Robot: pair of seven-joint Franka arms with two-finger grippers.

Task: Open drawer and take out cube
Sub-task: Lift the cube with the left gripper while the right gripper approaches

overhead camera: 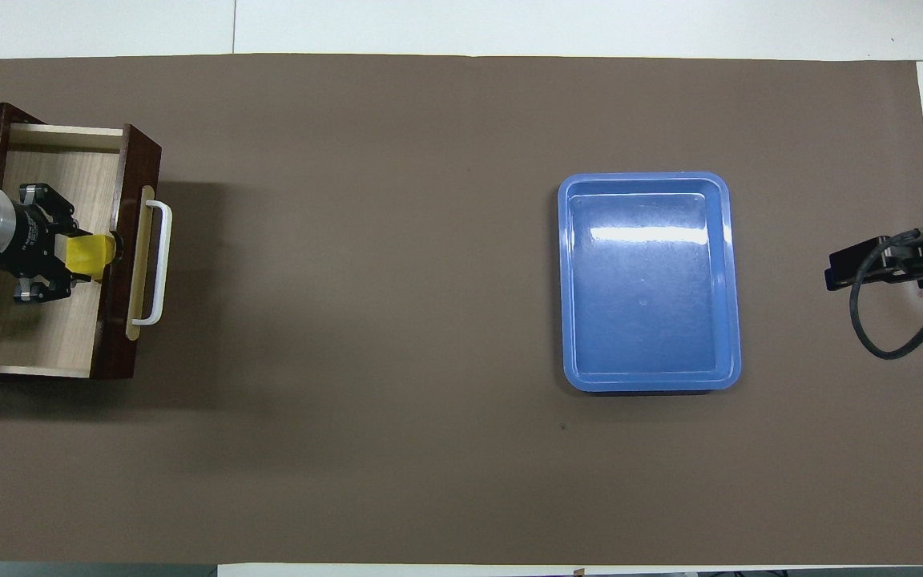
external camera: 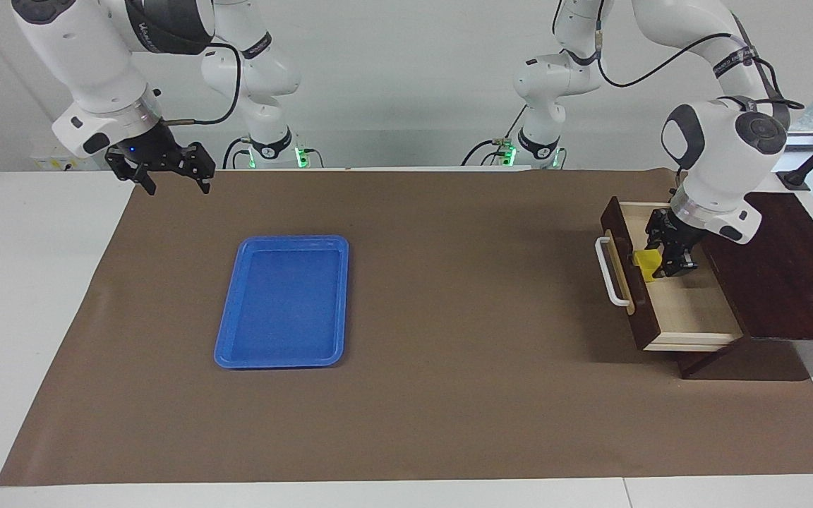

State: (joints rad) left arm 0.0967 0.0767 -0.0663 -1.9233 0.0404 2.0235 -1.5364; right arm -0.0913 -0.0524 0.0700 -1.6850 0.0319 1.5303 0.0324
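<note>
2 hands: left hand (external camera: 663, 262) grips cube (external camera: 647, 264) in open drawer (external camera: 689, 310); right hand (external camera: 175, 176) spread, empty.

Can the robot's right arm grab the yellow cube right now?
Probably not. The cube sits in the open drawer at the left arm's end, and the left gripper is already around it. The right gripper waits over the other end, past the blue tray.

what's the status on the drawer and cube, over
Left gripper in open drawer, shut on cube. Right gripper waits open, past the tray's far side. Nothing blocking.
</note>
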